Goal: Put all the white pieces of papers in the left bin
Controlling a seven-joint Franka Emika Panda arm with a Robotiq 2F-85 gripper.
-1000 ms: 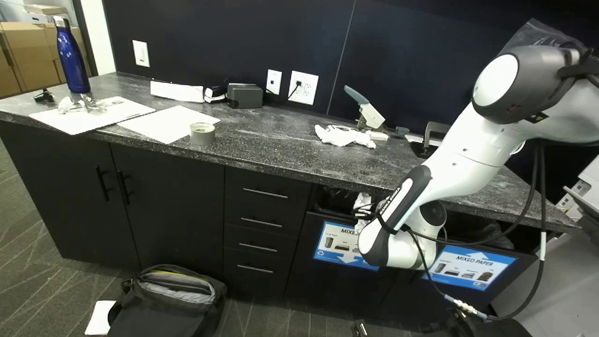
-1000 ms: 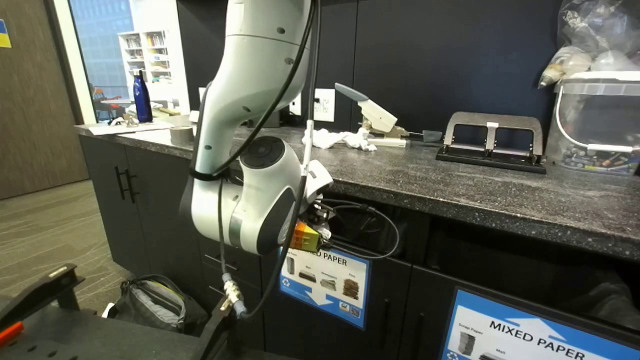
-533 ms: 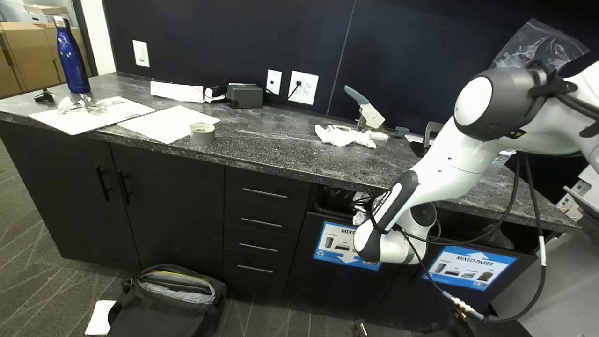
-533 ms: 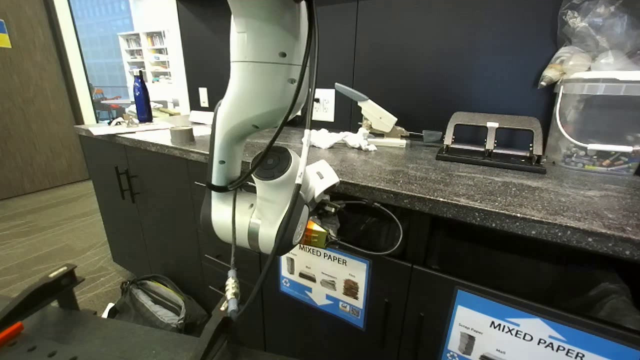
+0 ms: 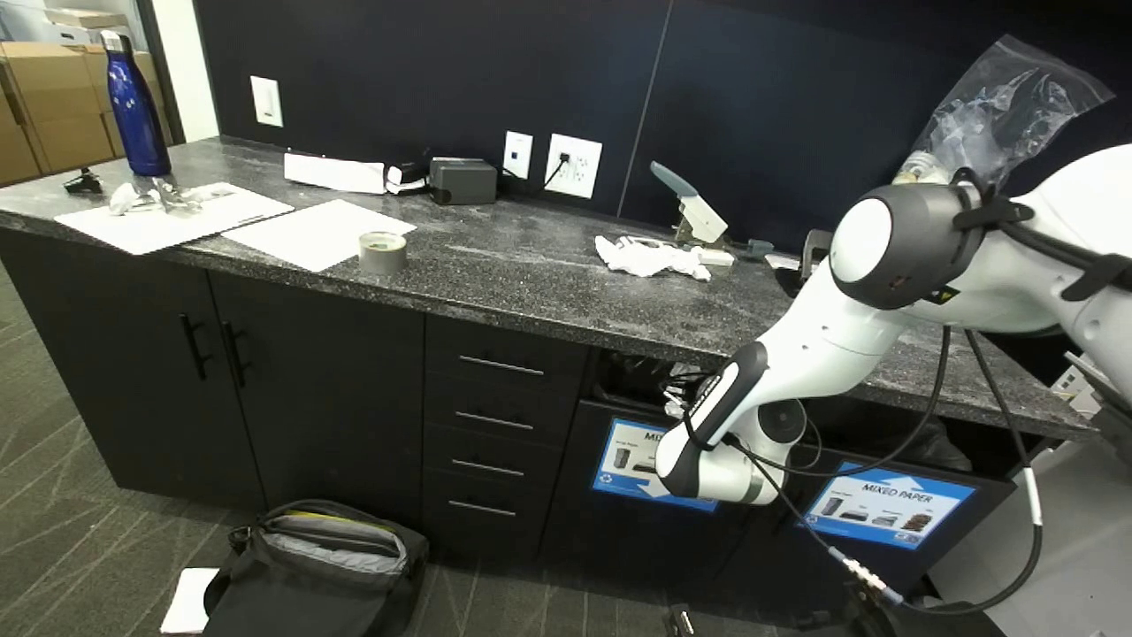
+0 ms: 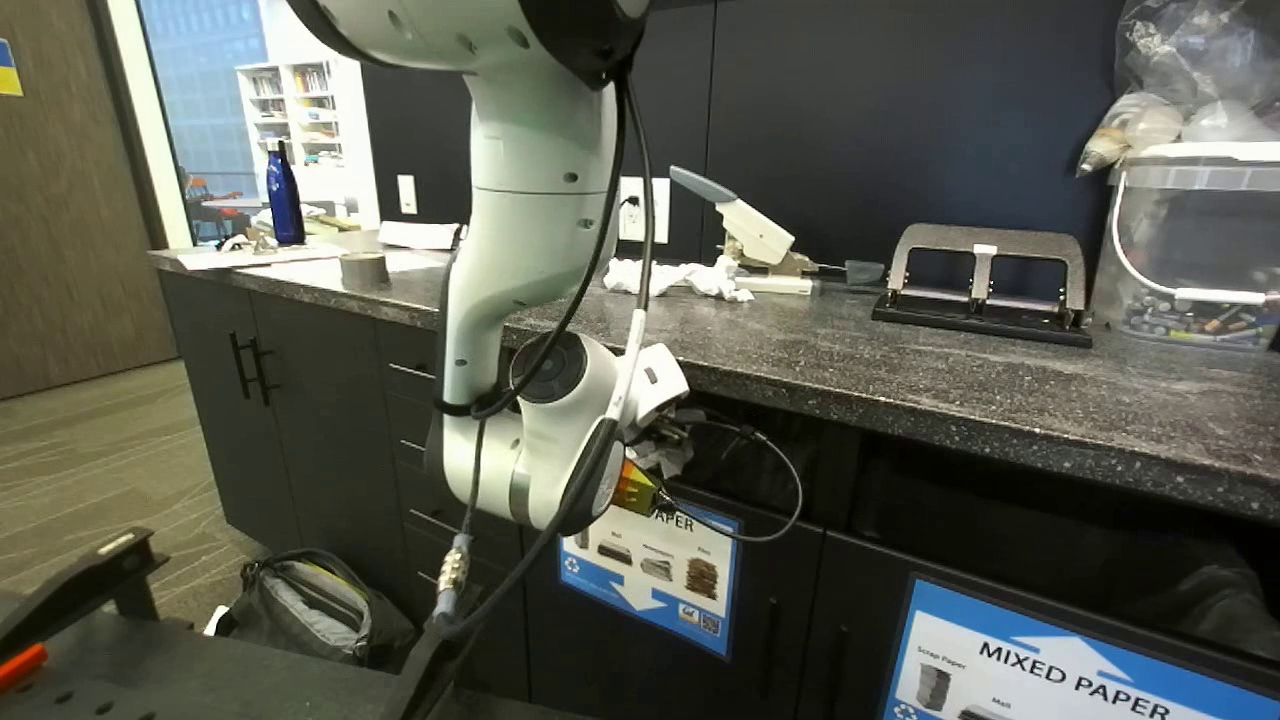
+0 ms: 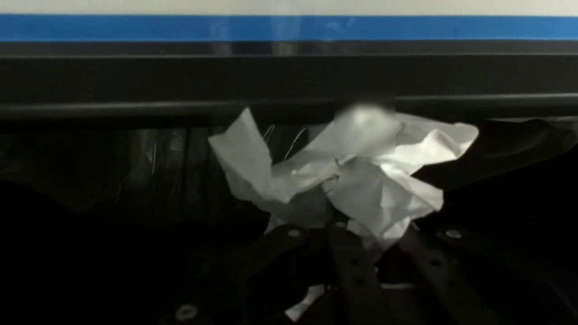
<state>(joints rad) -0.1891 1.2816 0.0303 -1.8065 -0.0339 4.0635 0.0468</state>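
Note:
A crumpled white paper point(image 7: 375, 194) fills the middle of the wrist view; it also shows in both exterior views point(image 5: 674, 405) point(image 6: 670, 458). My gripper point(image 7: 377, 234) is shut on it, with the paper bunched between the fingertips. The gripper points into the open top of the left bin point(image 5: 619, 531) point(image 6: 740, 600), behind its blue-framed sign. The fingers are mostly hidden by the wrist in the exterior views. Another crumpled white paper point(image 5: 653, 257) point(image 6: 690, 278) lies on the counter. More crumpled paper point(image 5: 133, 198) lies on flat white sheets point(image 5: 190, 221) point(image 5: 309, 232) at the far left.
The counter edge point(image 5: 531, 318) overhangs the bin opening close to the wrist. The twin bin point(image 6: 1060, 660) has a similar sign. A stapler point(image 6: 755, 235), hole punch point(image 6: 985, 280), tape roll point(image 5: 382, 253) and blue bottle point(image 5: 137, 115) stand on the counter. A bag point(image 5: 327, 566) lies on the floor.
The gripper has moved level and the wrist has shifted slightly, carrying the paper deeper into the left bin's opening; less paper shows above it. The papers on the counter have not moved.

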